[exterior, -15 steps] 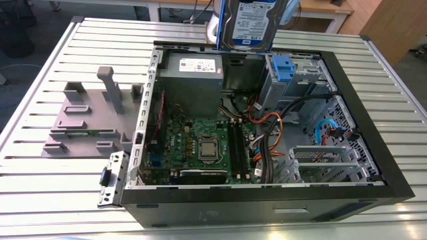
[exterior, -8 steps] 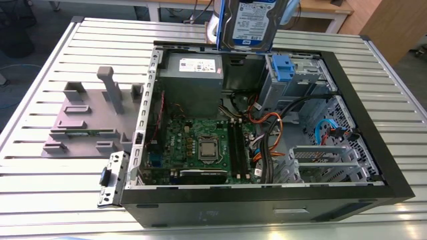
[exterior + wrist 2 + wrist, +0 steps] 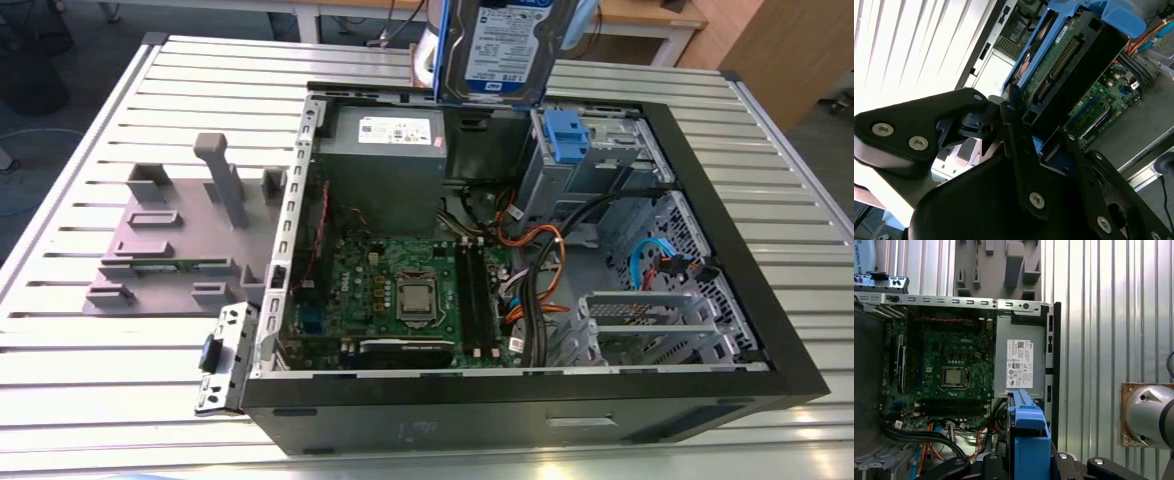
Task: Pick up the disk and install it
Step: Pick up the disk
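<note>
On the exterior view's left I see the grey plastic stand (image 3: 187, 235) sitting on the ribbed metal counter (image 3: 80, 390), just beside the open computer case (image 3: 767, 340). Inside the case, the grey power-supply box (image 3: 384, 160) lies against the far wall, and the green motherboard (image 3: 400, 290) is nearer the camera. Further right, the disk (image 3: 497, 50) hangs upright above the case's far edge, its label facing the camera. A blue plastic part (image 3: 566, 135) in the drive cage sits below it, to its right. In the second wrist view my hand (image 3: 1041, 137) is pinching the disk by its blue bracket, with black fingers (image 3: 1016, 142) on either side.
</note>
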Motion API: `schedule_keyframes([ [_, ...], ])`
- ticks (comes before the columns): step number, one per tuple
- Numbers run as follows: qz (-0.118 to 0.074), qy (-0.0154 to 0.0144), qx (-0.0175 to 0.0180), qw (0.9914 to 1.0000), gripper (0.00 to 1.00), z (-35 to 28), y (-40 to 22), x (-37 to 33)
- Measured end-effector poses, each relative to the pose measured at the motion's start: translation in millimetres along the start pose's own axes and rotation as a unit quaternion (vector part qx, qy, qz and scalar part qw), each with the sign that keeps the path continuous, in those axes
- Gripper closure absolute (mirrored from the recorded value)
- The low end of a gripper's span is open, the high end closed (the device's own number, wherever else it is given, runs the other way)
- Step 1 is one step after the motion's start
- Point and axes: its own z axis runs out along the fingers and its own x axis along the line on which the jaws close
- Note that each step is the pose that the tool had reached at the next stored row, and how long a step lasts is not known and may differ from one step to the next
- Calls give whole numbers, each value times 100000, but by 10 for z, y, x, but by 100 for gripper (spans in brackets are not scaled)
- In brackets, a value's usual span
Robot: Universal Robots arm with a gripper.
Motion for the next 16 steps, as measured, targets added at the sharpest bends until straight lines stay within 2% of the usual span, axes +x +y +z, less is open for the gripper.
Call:
schedule_keyframes([
  [16, 3, 5, -2, 100000, 63, -5, 1, 51],
])
